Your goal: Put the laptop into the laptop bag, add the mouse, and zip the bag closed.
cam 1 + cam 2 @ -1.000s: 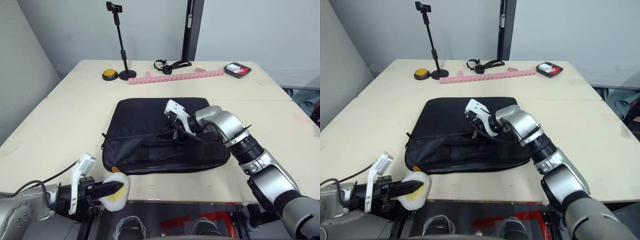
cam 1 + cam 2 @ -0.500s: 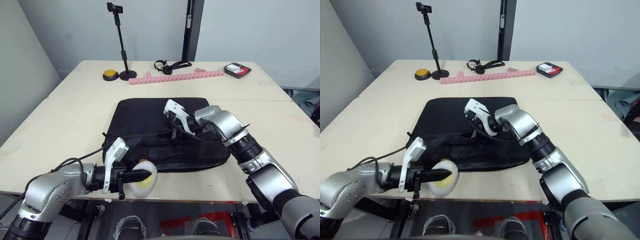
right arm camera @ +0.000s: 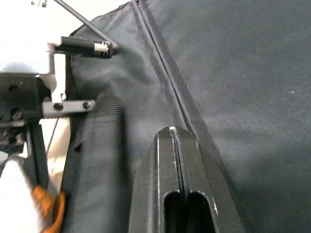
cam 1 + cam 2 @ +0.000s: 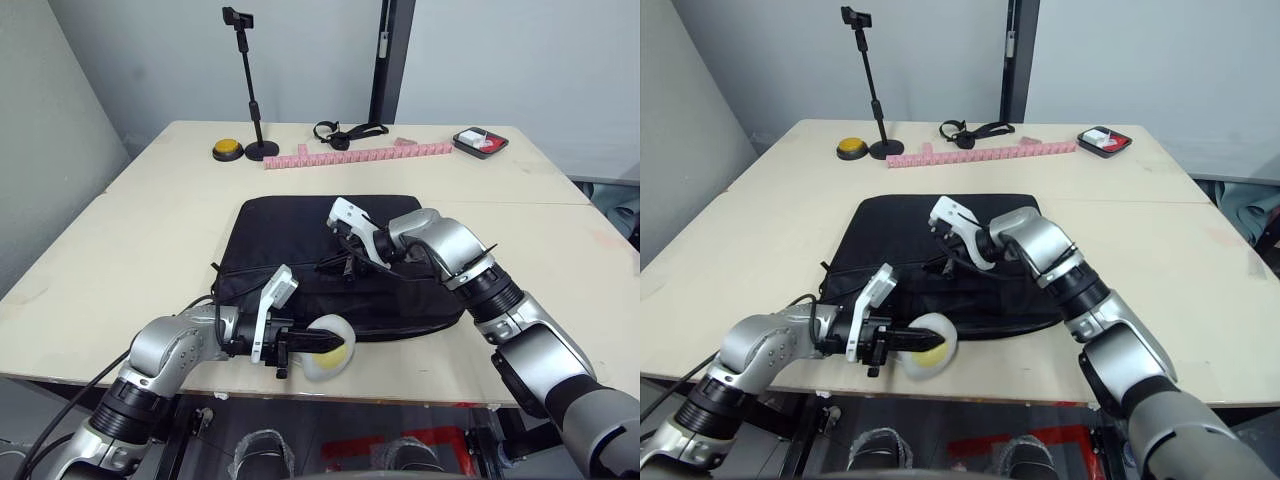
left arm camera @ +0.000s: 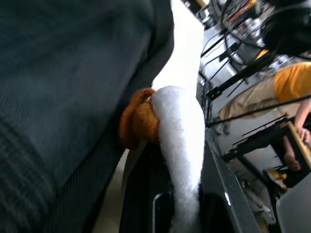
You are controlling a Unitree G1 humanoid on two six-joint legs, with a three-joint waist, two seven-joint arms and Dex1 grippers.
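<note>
left gripper (image 4: 330, 342), nearest the viewer, at the table's front edge: its black fingers are clamped on a round white object with a yellow-orange underside (image 4: 327, 352), held out ahead of the wrist. the yellow part and fuzzy surface suggest this may be a soft plush toy and not the mouse; the frames do not settle it. just beyond the fingertips lies the front edge of the laptop bag (image 4: 290, 235), flat on the table (image 4: 120, 230); in the left wrist view the held object almost touches the black fabric.

right gripper (image 4: 347, 272), farther back over the middle of the bag: fingers pressed together with nothing visible between them, tips beside the zipper seam and the strap handles (image 4: 940, 268). no opening in the bag can be seen from here, and the laptop is presumably inside.

risks, as judged: if the bag mouth is not held apart, the held object would be pushed against closed fabric and could slip off the table edge directly below it; if the object is the wrong one, the mouse would be left out.

beyond the bag: a pink strip (image 4: 350, 154), a yellow button (image 4: 228, 150), a phone stand (image 4: 255, 90).
</note>
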